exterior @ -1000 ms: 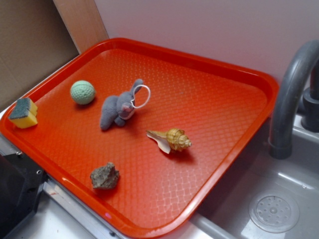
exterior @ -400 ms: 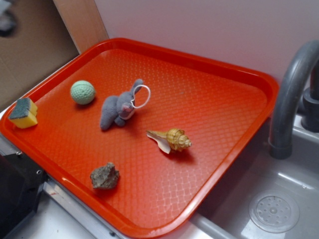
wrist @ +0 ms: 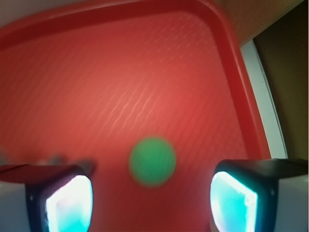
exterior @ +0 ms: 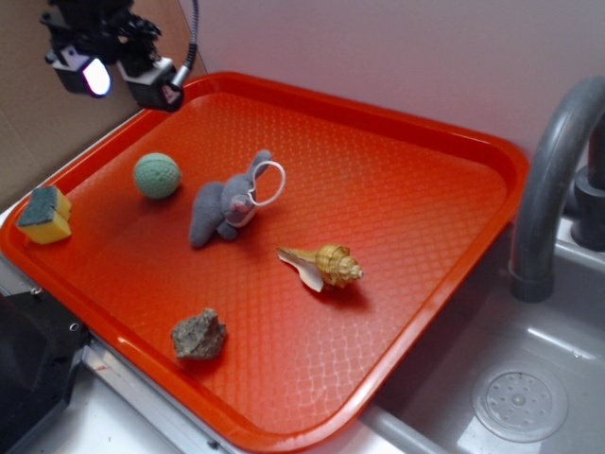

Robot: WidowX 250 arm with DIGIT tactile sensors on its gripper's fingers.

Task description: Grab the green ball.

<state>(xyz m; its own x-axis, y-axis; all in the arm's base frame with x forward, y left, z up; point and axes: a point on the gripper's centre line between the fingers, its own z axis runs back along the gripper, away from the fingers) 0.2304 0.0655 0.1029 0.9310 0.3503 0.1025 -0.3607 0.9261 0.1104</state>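
Observation:
The green ball [exterior: 156,175] rests on the left part of the red tray [exterior: 406,132], beside the grey plush bunny [exterior: 225,204]. My gripper [exterior: 123,80] hovers high at the upper left, over the tray's back-left rim, above and behind the ball. Its jaws stand wide apart with nothing between them. In the wrist view the ball [wrist: 152,162] shows as a blurred green disc, centred between the two glowing fingertips [wrist: 70,204] and well below them.
A yellow sponge with a dark green top [exterior: 43,214] sits at the tray's left corner. A seashell [exterior: 326,265] and a rock [exterior: 198,335] lie further forward. A grey faucet [exterior: 553,189] and sink drain [exterior: 519,404] stand to the right.
My gripper has come into the exterior view at the upper left; the earliest frame showed no arm there. The objects on the tray have not moved.

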